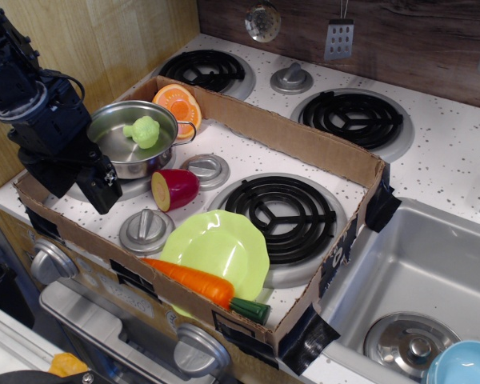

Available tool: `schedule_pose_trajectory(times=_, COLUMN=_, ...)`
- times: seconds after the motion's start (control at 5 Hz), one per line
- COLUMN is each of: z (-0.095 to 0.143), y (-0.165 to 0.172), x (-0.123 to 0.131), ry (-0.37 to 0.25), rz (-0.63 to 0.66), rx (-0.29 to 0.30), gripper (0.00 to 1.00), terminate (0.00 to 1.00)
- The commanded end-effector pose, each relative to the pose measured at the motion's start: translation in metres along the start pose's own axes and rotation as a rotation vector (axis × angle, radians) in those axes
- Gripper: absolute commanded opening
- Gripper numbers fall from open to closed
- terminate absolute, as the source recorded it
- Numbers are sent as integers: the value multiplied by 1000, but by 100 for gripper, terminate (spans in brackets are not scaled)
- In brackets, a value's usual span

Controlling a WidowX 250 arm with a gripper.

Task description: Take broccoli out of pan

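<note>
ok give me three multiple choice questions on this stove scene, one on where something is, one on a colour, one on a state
1. Where is the broccoli?
A. on the plate
B. inside the pan
C. in the sink

2. What colour is the plate?
A. lime green
B. blue
C. white

3. What is the gripper doing?
A. holding the broccoli
B. holding the carrot
C. holding nothing, beside the pan

Answers:
1 B, the broccoli sits in the steel pan on the front left burner.
2 A, the plate lies at the front of the cardboard tray, lime green, with the carrot across its front edge.
3 C, the gripper hangs left of the pan with nothing between its fingers; they are wide open.
</note>
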State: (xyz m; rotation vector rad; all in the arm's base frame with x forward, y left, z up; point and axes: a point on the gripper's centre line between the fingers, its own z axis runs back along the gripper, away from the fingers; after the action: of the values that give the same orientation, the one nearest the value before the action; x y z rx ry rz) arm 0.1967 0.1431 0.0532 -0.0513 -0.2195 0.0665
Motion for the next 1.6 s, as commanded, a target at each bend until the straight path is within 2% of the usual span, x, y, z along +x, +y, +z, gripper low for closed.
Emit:
schedule_pose_trajectory(times=0.0, z=0, y=0, x=0, ry=0, rz=0, rx=0, gripper=100, terminate=0)
schedule_pose_trajectory(times=0.2, z=14, y=-6, x=3, ry=3, rz=152, rx=40, gripper=100, terminate=0)
schedule_pose_trajectory(times=0.4, z=29, y=-4, x=18, ry=86, rz=349, rx=63, gripper=100, terminate=0)
schedule_pose_trajectory(times=0.6, z=34, y=-3, x=32, ry=121, rz=482, rx=108, gripper=100, terminate=0)
schedule_pose_trajectory(times=0.8, z=33, y=1, x=52, ry=169, rz=550, rx=156, gripper=100, terminate=0)
schedule_pose_trajectory(times=1.0, z=28, y=4, x=71, ry=175, rz=563, rx=198, gripper=100, terminate=0)
schedule_pose_trajectory(times=1.2, z=20, y=5, x=88, ry=154, rz=544, rx=250, gripper=100, terminate=0)
schedule_pose_trajectory(times=1.4, z=11, y=6, x=93, ry=111, rz=505, rx=285, gripper=100, terminate=0)
